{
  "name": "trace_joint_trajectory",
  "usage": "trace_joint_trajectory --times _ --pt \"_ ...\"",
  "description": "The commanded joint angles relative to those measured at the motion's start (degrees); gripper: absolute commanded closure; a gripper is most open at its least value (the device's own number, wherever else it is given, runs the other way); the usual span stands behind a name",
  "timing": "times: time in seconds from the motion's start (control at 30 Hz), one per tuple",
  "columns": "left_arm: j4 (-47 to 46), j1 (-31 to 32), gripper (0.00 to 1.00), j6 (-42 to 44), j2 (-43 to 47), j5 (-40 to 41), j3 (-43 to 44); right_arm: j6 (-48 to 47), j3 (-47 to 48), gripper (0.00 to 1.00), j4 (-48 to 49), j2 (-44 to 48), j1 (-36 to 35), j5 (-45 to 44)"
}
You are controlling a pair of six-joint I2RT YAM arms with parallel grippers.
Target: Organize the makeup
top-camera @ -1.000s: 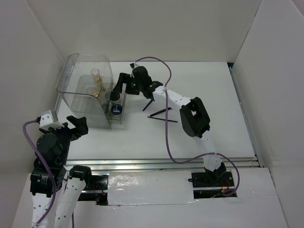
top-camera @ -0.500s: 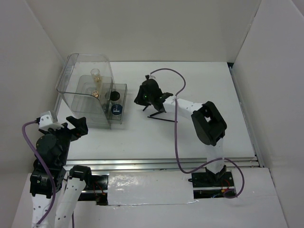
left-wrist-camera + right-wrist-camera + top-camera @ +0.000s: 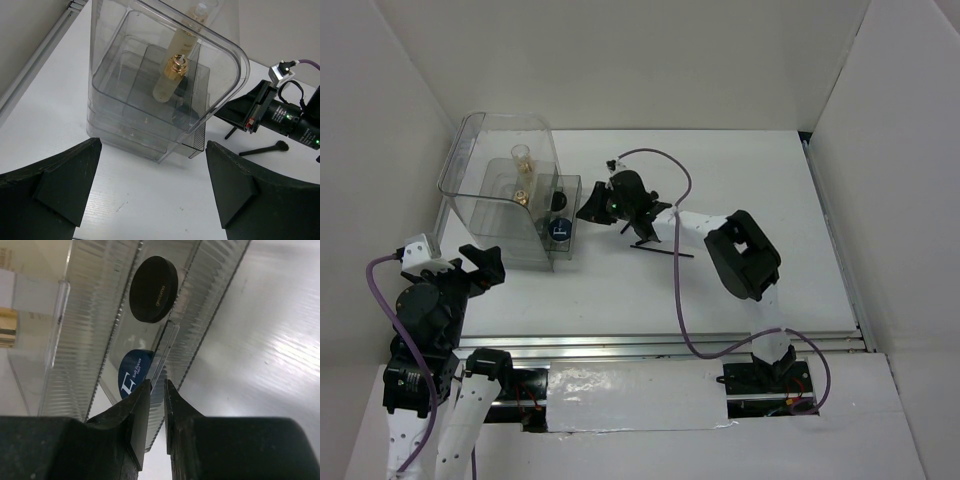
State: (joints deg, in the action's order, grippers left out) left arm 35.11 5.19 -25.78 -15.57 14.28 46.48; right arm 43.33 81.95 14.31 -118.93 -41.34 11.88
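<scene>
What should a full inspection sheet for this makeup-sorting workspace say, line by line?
surface: white table bearing a big clear box with a small clear tray at its front.
job's things: tall pale-yellow bottle and gold-capped bottle stand in the box; black compact and dark blue compact lie in the tray; thin black brushes lie loose on the table.
clutter: nothing seen.
grippers: left gripper open, holding nothing; right gripper closing on the tray's thin wall.
cables: a purple cable trails from each arm.
surroundings: white walls on three sides.
</scene>
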Motion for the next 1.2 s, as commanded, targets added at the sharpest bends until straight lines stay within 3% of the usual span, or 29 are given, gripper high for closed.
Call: trace_joint_trajectory --times 0.0,0.43,0.93,1.17 --pt "-2.4 0.3 0.01 -0.1 0.3 0.0 -0.4 0.1 5.0 0.76 4.0 -3.4 -0.3 2.7" --pt "-2.6 0.3 0.01 0.1 0.3 -0.4 -0.3 2.3 15.4 0.72 5.4 -13.6 -0.4 7.7" --pt "-2.6 0.7 0.01 0.2 0.0 -0.4 -0.3 7.9 20.4 0.67 13.3 -19.5 -0.4 13.5" --pt "-2.6 1.2 0.01 0.2 -0.1 -0.4 -0.4 9.4 23.2 0.66 12.5 -22.2 -0.5 13.8"
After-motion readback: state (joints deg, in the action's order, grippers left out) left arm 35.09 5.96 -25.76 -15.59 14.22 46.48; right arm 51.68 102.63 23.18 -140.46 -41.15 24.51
